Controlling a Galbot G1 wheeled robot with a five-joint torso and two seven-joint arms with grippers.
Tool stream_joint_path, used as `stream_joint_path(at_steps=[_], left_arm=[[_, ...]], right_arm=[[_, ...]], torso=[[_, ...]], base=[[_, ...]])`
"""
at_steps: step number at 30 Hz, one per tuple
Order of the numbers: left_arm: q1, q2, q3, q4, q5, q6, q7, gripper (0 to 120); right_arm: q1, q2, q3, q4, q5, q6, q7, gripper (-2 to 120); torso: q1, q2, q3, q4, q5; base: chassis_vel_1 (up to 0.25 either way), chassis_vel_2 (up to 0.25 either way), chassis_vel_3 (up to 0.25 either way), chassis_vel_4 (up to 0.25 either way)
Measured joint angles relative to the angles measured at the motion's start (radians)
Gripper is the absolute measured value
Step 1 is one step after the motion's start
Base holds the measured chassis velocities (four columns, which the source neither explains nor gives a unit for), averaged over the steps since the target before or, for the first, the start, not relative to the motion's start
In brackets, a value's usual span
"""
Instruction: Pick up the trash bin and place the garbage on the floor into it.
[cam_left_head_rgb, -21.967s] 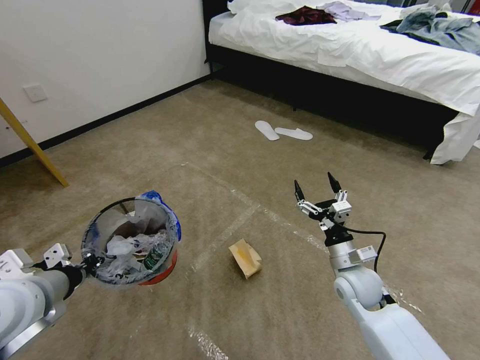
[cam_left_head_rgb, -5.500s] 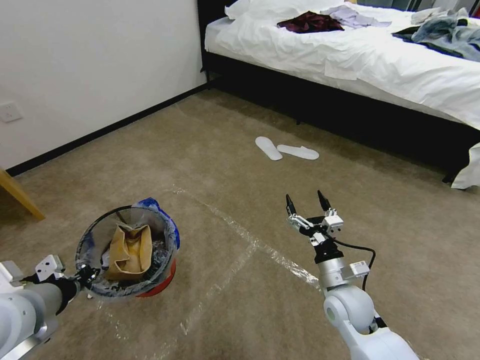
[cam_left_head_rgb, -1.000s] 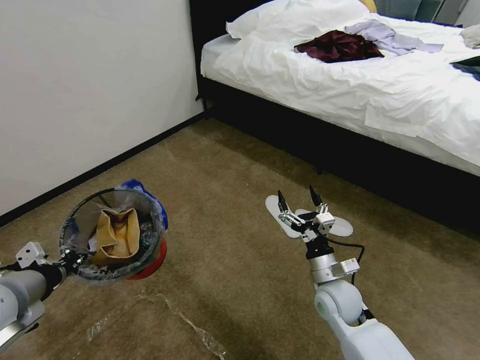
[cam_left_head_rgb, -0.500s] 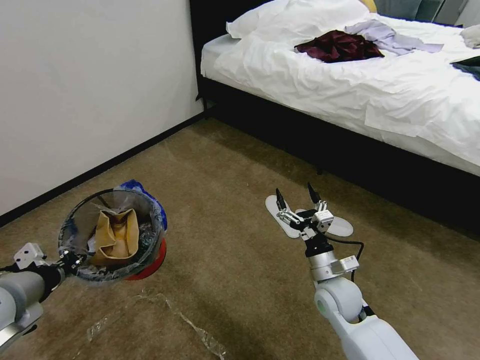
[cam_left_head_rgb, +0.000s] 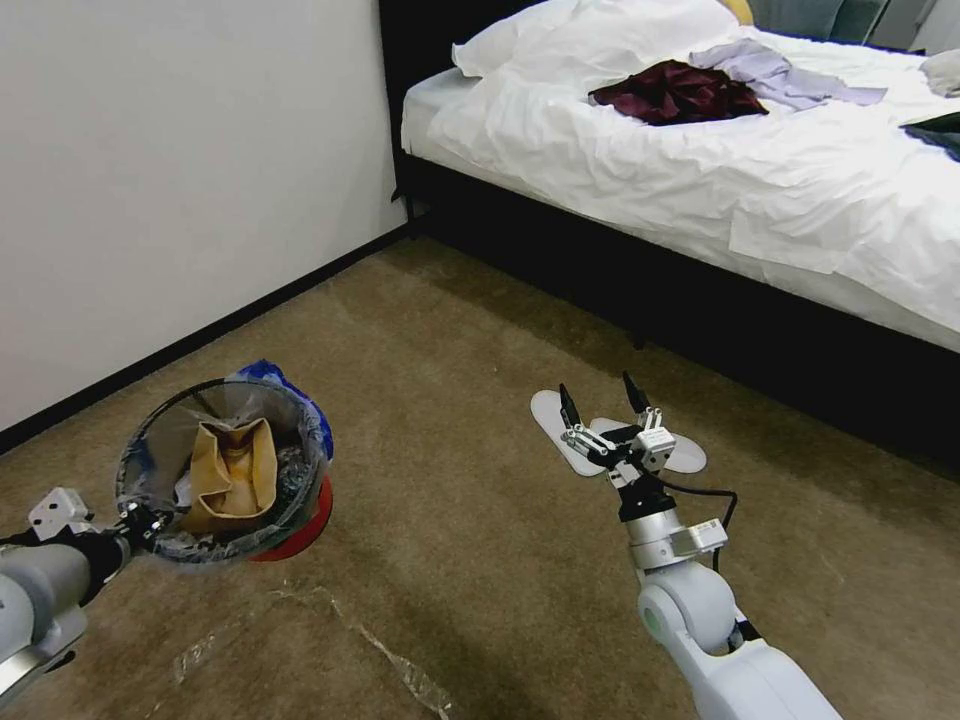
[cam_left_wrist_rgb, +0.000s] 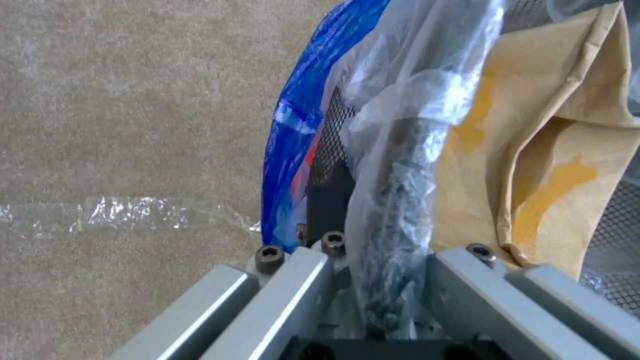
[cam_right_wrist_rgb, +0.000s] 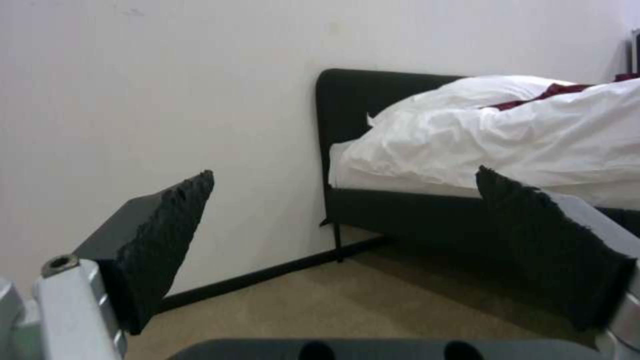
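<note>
Red-orange plastic showed under the clear liner of the trash bin (cam_left_head_rgb: 225, 470), which in your head view hung off the floor (cam_left_head_rgb: 480, 560) at the lower left, pinched at its near rim by your left end effector (cam_left_head_rgb: 135, 522). Inside it you could see the garbage: a brown paper bag standing among crumpled scraps. The liner's blue edge (cam_left_head_rgb: 275, 380) spilled over the far rim. A strip of clear tape (cam_left_head_rgb: 350, 630) crossed the beige-brown carpet just in front of you. Your right end effector (cam_left_head_rgb: 602, 398) stood at centre right, fingers pointing up and spread wide with nothing between them; a pair of white slippers (cam_left_head_rgb: 680, 455) lay on the floor behind it. The bed (cam_left_head_rgb: 760, 200) with white sheets and a dark red garment (cam_left_head_rgb: 675, 92) ran along the upper right, against the white wall (cam_left_head_rgb: 180, 150).

In your left wrist view, the left end effector (cam_left_wrist_rgb: 377, 280) was clamped on the bin's black rim (cam_left_wrist_rgb: 393, 210), the liner bunched around it. The blue edge (cam_left_wrist_rgb: 300, 120) hung outside the bin, the paper bag sat inside, and a tape line (cam_left_wrist_rgb: 127, 215) lay on the carpet below.

In your right wrist view, the right end effector (cam_right_wrist_rgb: 353, 215) held its black pads (cam_right_wrist_rgb: 167, 230) far apart and empty, facing the wall (cam_right_wrist_rgb: 167, 75), the dark headboard (cam_right_wrist_rgb: 353, 115) and the white bedding (cam_right_wrist_rgb: 507, 130).
</note>
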Motion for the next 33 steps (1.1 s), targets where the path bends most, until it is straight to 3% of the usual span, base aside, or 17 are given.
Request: stream_joint_path(at_steps=[12,27,33], left_arm=[[-0.001,-0.003,0.016,0.002,0.001,0.0,0.0,0],[-0.005,0.008,0.012,0.008,-0.007,-0.001,-0.005,0],[-0.014,0.007,0.03,0.011,-0.004,0.0,-0.006,0]], right_arm=[[-0.023,0.034,0.025,-0.001,-0.052,-0.007,0.039,100],[-0.002,0.024,0.028,-0.007,-0.055,-0.01,0.054,100],[0.005,0.0,0.028,-0.008,-0.045,-0.015,0.053,100]], torso=[[0.0,0.0,0.0,-0.0001,0.0],[0.0,0.0,0.0,0.0,0.0],[0.0,0.0,0.0,-0.0001,-0.0001]], base=[[0.0,0.0,0.0,0.0],[0.0,0.0,0.0,0.0],[0.0,0.0,0.0,0.0]])
